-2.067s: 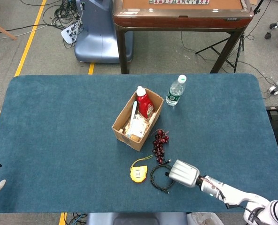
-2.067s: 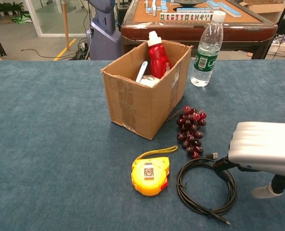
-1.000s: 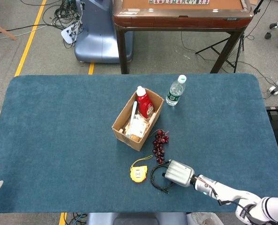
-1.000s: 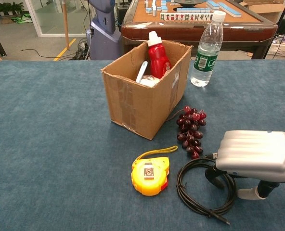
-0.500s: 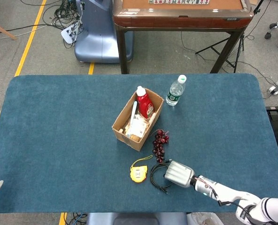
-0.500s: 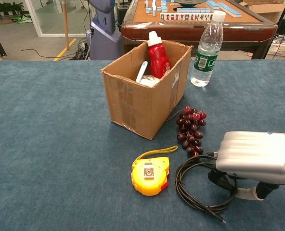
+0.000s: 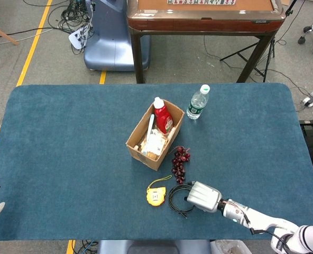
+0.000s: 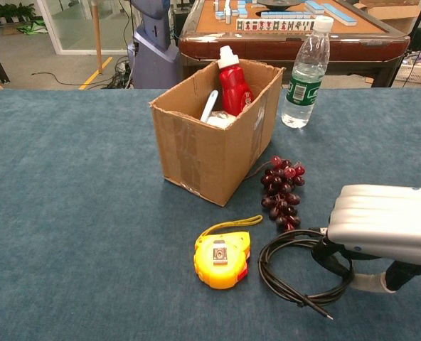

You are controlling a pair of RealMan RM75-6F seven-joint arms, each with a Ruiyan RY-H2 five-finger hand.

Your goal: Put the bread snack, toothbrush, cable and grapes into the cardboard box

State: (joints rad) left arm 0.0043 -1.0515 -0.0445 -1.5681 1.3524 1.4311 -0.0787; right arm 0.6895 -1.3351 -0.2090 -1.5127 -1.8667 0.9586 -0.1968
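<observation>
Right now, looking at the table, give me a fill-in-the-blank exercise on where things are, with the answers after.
1. The right hand is over the coiled black ____.
2. The grapes lie on the table beside the ____.
3. The red bottle stands ____ the box.
4. The tape measure on the table is ____ in colour.

Missing words: cable; box; inside; yellow
</observation>
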